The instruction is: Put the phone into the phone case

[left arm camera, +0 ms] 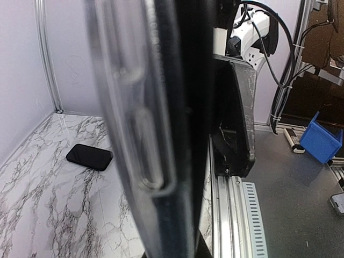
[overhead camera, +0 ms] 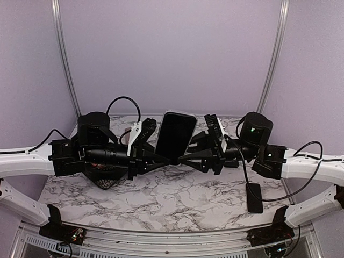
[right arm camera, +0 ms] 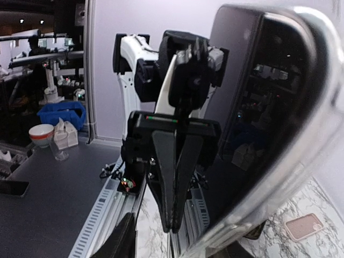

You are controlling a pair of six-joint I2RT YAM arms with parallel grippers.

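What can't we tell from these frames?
- Whether the phone sits fully in the clear case: left wrist view too close, corners cut off.
- Dark item under the left arm: top view, shadowed and covered.

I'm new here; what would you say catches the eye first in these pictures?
A black phone, rimmed by a clear case, is held upright mid-table, its lower end between the left claw and right claw. A dark slab lies flat on the marble table's right side.
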